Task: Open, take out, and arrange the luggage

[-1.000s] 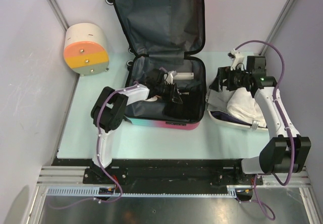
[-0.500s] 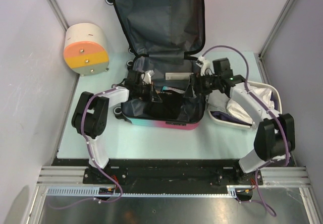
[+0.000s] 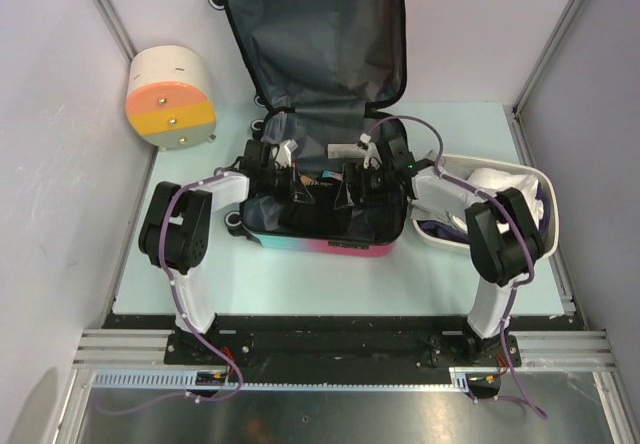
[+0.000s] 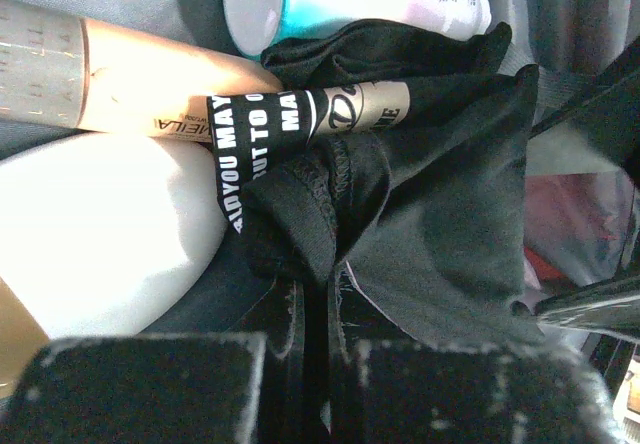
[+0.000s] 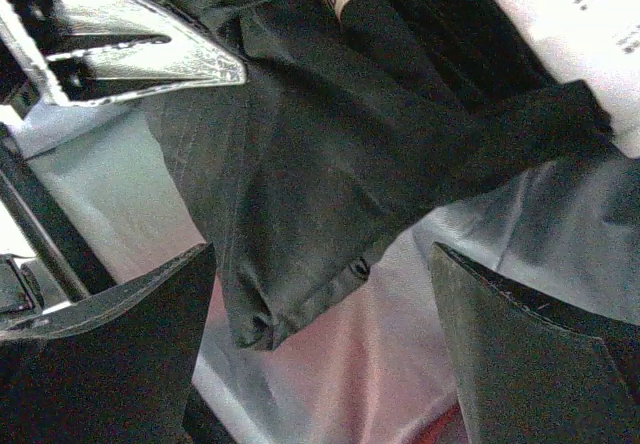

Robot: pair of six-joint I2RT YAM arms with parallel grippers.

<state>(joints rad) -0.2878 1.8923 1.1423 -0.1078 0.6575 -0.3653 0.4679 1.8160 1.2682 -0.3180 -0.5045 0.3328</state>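
Around both end effectors sits the open pink-to-teal hard-shell child's luggage [image 3: 322, 247] on the pale green surface [image 3: 200, 264], lid upright beyond them. Inside it, the left end effector [image 4: 315, 304] is pressed together, pinching crumpled black cloth [image 4: 430, 234]; the right end effector [image 5: 320, 294] hangs spread wide over the black cloth.

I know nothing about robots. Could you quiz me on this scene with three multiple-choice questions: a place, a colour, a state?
1. Where does the white basin sit relative to the suitcase? A) to its left; B) to its right; C) inside it.
2. What colour is the garment that the left gripper pinches? A) black; B) red; C) yellow.
3. The right gripper is: A) shut tight; B) open; C) out of view.
Answers: B, it lies on the right arm's side; A, black cloth is pinched there; B, its jaws stand wide apart.
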